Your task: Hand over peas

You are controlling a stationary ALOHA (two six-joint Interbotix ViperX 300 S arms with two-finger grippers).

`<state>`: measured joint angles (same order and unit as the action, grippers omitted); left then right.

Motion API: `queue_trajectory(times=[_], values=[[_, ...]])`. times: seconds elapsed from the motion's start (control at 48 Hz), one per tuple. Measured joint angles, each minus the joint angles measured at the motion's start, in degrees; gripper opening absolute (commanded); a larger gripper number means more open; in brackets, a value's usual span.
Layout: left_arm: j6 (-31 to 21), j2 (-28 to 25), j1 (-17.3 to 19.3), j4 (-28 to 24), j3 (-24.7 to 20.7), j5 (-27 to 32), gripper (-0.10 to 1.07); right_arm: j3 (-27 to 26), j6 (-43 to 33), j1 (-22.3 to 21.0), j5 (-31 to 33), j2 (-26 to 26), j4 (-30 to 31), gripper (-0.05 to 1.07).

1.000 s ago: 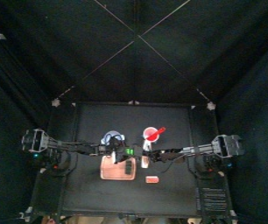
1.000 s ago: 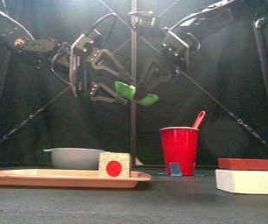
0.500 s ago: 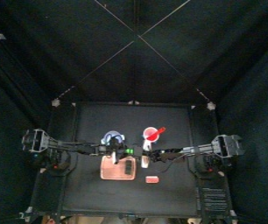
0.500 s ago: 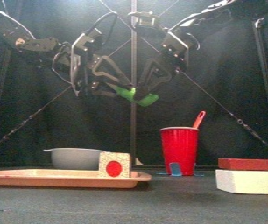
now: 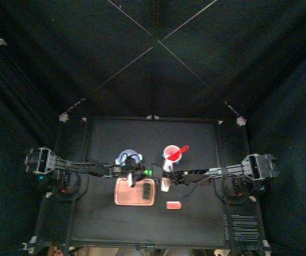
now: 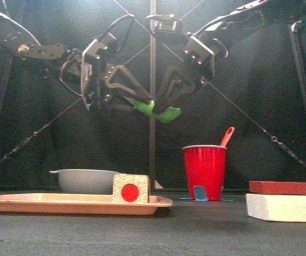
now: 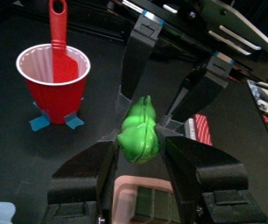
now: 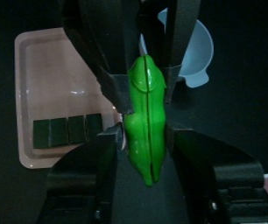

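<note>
2 robot arms meet high above the middle of a small black table, the peas (image 6: 156, 109), a bright-green pod, suspended between them. In the left wrist view the left gripper (image 7: 143, 156) has both jaws pressed against one end of the pod. The right gripper (image 8: 143, 149) has jaws on either side of the other end, but whether they grip or have let go cannot be told.

The risk is a drop. If only 1 gripper has a real hold and its contact is shallow, the smooth, rounded pod could pivot or slip free, most likely when the arms pull apart. A tug while both clamp could also twist it out.

Well below stand a red cup (image 6: 205, 171) with a red spoon (image 6: 227, 136) in it, a pinkish tray (image 6: 56, 203) carrying a small white block (image 6: 130, 187) with a red dot, a grey bowl (image 6: 84, 179) behind it, and a red-and-white box (image 6: 285, 201) on the right. Nothing blocks the arms, though a fallen pod could land in the cup or on the tray.
</note>
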<state>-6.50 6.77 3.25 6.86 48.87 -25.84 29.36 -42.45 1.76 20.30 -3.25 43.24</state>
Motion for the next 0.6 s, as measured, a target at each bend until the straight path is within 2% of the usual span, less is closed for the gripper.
queue_trajectory(times=[0.146, 0.604], values=[[0.0, 0.0, 0.4, -0.1, -0.1, 0.1, 0.63, 0.0, 0.0, 0.0, 0.1, 0.0, -0.1, 0.95], [0.0, 0.0, 0.8, 0.0, 0.0, 0.0, 0.63, 0.0, 0.0, -0.1, 0.7, -0.1, 0.2, 0.95]])
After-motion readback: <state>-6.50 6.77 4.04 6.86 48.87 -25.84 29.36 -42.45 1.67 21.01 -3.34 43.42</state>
